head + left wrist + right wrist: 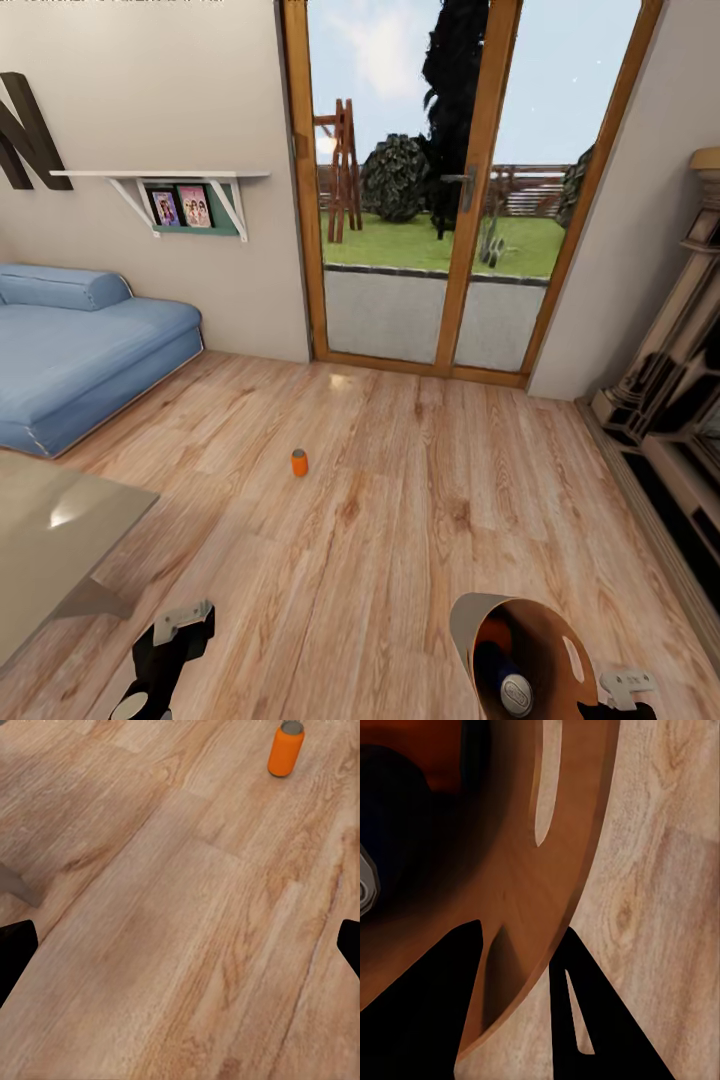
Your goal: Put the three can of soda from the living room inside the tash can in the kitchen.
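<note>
While the right gripper point(517, 1020) pinches the bin point(470, 625) rim, one finger inside the wall and one outside, the bin tilts over the floor point(400, 520) with a blue can point(508, 685) inside. Left gripper point(180, 945) is spread wide, empty. One orange can point(299, 462) stands mid-floor, well apart.

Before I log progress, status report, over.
Left pincer open, empty. Right pincer clamped on bin rim, two cans inside. Orange can upright on floor, path unobstructed.

end effector point(514, 1001) gripping tash can point(555, 855) rim
</note>
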Tool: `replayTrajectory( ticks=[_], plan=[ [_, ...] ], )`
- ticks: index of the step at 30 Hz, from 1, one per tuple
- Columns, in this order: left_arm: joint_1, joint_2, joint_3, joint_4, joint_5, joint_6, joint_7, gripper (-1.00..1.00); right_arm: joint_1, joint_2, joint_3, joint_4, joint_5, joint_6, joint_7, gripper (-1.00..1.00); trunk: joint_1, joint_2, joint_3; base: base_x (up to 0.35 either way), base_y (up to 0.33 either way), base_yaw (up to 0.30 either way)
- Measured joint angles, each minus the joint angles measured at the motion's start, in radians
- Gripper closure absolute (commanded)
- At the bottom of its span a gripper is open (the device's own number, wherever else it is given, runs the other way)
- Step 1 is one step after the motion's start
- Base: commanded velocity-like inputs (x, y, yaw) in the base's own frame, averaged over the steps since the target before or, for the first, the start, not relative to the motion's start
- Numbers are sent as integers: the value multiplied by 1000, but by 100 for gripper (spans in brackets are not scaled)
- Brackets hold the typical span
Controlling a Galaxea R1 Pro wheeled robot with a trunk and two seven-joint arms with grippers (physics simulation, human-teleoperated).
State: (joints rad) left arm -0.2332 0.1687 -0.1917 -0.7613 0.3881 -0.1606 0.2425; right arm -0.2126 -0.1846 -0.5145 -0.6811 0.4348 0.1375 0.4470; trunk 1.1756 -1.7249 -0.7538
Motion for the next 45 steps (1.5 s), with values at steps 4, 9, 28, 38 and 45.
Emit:
replayTrajectory(
  ticks=[4, 9, 28, 38, 45],
  plan=[
    [0, 0, 0, 0, 2, 0, -1, -100, 0, 0, 1, 0, 2, 0, 0, 100, 0, 0, 5, 186, -48, 0],
    [0, 0, -1, 0, 2, 0, -2, -100, 0, 0, 0, 0, 0, 0, 0, 100, 0, 0, 12, 288, -62, 0],
    [0, 0, -2, -1, 2, 0, 1, -100, 0, 1, 1, 0, 1, 0, -1, 100, 0, 0, 37, 188, -6, 0],
    [0, 0, -2, 0, 3, 0, -1, -100, 0, 1, 1, 0, 3, 0, 0, 100, 0, 0, 42, 75, -34, 0],
    [0, 0, -2, 0, 3, 0, -2, -100, 0, 1, 0, 0, 2, 0, -1, 100, 0, 0, 52, 162, -81, 0]
  ],
)
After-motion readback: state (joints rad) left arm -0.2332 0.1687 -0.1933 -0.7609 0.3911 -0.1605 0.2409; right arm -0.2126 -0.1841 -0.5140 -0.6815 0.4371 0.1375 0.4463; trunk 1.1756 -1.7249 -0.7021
